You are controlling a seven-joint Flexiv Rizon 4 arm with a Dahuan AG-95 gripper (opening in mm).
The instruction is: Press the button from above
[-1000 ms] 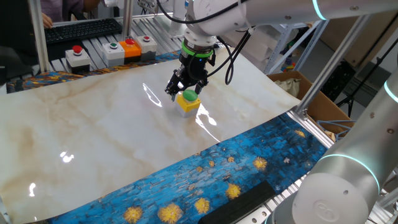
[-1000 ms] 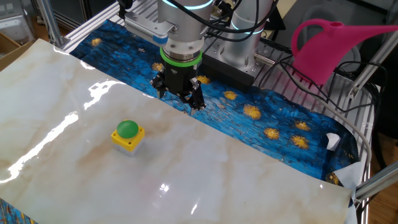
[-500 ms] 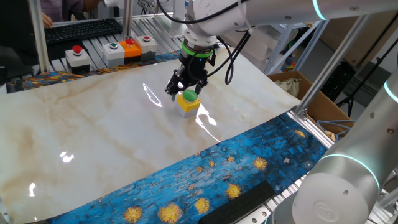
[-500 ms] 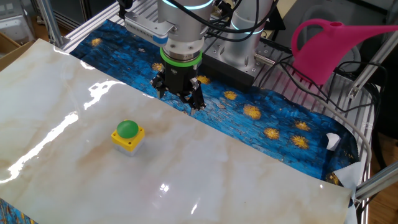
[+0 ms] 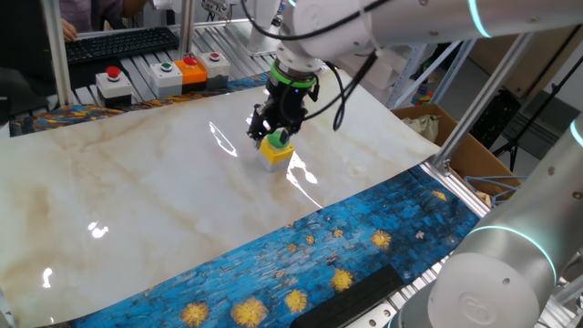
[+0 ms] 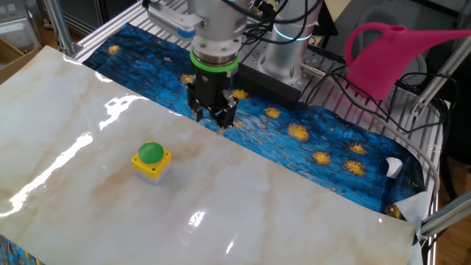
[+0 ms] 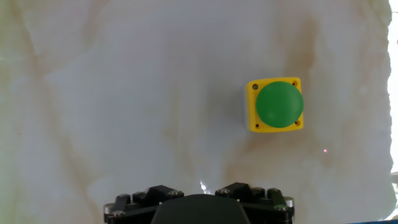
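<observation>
Because the task calls for a push from straight above, the gripper (image 6: pixel 215 118) hangs pointing down over the marble table (image 6: pixel 294 199), yet it is not over the button (image 6: pixel 151 158): in the other fixed view the button stands alone on the slab, apart from the gripper, which hovers nearer the slab's far edge and the blue cloth (image 6: pixel 316 143). The hand view agrees, with the green dome up and to the right of the fingers' base. Nothing is held; how wide the fingers stand I cannot tell, since no view shows the tips plainly. The button sits upright, dome up, which suits a downward press; I judge the approach unfinished, needing a sideways shift before descending. Beyond the button, a pink watering can (image 6: pixel 390 55) stands off the table, and grey button boxes (image 5: pixel 164 75) line the edge opposite the blue cloth.
</observation>
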